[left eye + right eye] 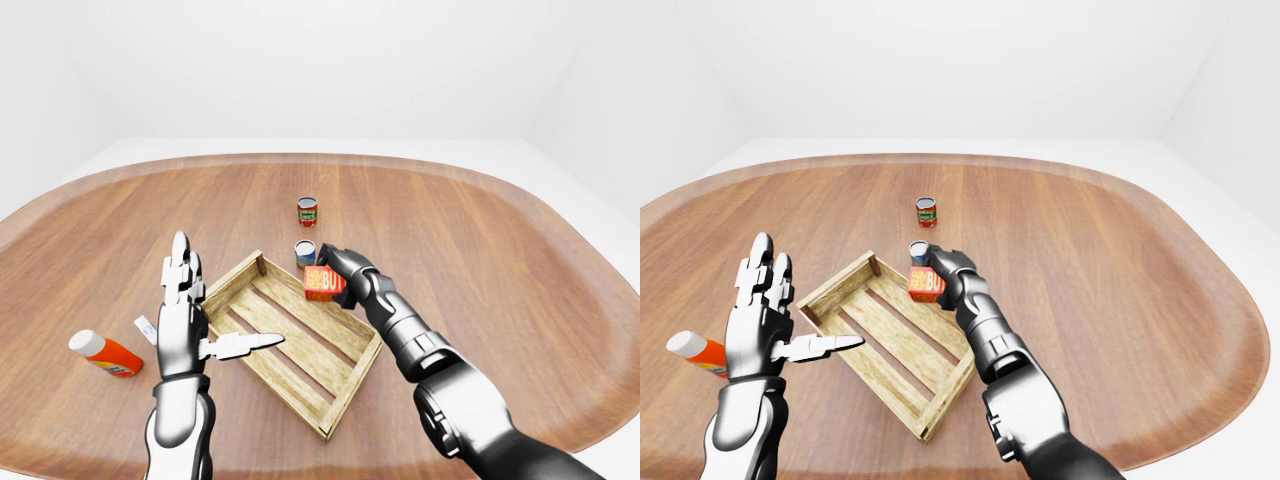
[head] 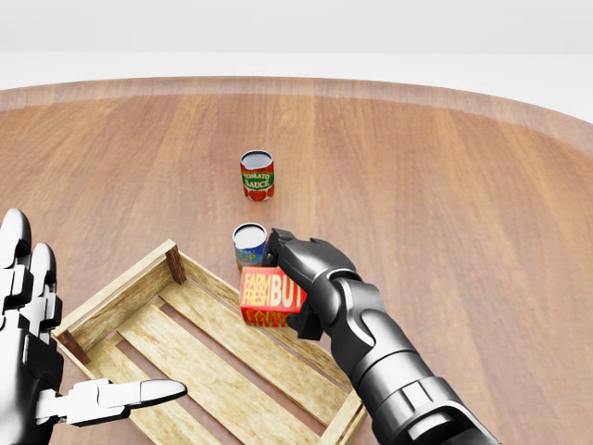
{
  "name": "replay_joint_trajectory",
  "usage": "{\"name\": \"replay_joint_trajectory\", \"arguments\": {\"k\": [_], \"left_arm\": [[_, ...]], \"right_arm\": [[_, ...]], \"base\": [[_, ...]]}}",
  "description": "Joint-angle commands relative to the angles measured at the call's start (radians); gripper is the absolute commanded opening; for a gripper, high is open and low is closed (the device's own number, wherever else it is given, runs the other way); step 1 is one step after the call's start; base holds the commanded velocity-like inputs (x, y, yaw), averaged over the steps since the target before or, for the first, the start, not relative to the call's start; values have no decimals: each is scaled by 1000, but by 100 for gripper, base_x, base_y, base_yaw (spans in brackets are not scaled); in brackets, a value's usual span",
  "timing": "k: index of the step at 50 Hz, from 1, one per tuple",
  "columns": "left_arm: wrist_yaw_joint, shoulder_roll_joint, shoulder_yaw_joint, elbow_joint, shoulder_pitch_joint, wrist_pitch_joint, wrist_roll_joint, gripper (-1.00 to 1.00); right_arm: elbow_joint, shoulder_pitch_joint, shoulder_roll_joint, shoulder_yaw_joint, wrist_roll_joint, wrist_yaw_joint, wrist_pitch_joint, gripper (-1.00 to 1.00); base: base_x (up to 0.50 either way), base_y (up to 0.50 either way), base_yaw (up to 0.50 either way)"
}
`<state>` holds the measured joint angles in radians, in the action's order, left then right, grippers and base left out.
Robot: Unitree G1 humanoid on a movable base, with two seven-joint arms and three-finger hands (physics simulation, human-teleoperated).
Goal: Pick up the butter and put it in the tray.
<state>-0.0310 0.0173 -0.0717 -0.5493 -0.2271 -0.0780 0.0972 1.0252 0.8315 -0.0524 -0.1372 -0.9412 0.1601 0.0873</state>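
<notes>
Red butter [image 2: 271, 295] is grasped in the right hand [image 2: 301, 278] above the tray [image 2: 120, 298] rim, release pending; the left hand [image 1: 180, 310] hovers with fingers spread.

Left hand [image 1: 182, 320] glossy silver-white, segmented fingers; right hand [image 2: 301, 269] dark gunmetal, ribbed forearm.

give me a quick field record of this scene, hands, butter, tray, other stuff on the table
right hand: shut on the butter box, held above the tray's upper-right rim
left hand: open, fingers straight, by the tray's left side, holding nothing
wooden tray: slatted crate on the table, nothing in it
tomato sauce can: upright, above the tray in the head view
second can: upright, just outside the tray's upper rim, beside the butter box
orange bottle: lying on its side, left of the left hand
table: round, wooden
</notes>
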Motion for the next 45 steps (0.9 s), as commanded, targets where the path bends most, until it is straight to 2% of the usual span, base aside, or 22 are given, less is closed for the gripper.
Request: {"name": "replay_joint_trajectory", "arguments": {"k": [1, 11, 36, 45], "left_arm": [[0, 0, 1, 5, 1, 4, 0, 100], [0, 0, 0, 11, 1, 7, -2, 100], [1, -2, -1, 16, 4, 8, -5, 100], [4, -1, -9, 23, 8, 9, -10, 100]], "right_arm": [[55, 60, -46, 2, 20, -43, 0, -100], [136, 95, -81, 5, 52, -80, 0, -100], [218, 147, -204, -30, 0, -35, 0, -100], [237, 160, -216, -25, -10, -26, 0, -100]], "base": [[0, 0, 0], [0, 0, 0], [0, 0, 0], [0, 0, 0]]}}
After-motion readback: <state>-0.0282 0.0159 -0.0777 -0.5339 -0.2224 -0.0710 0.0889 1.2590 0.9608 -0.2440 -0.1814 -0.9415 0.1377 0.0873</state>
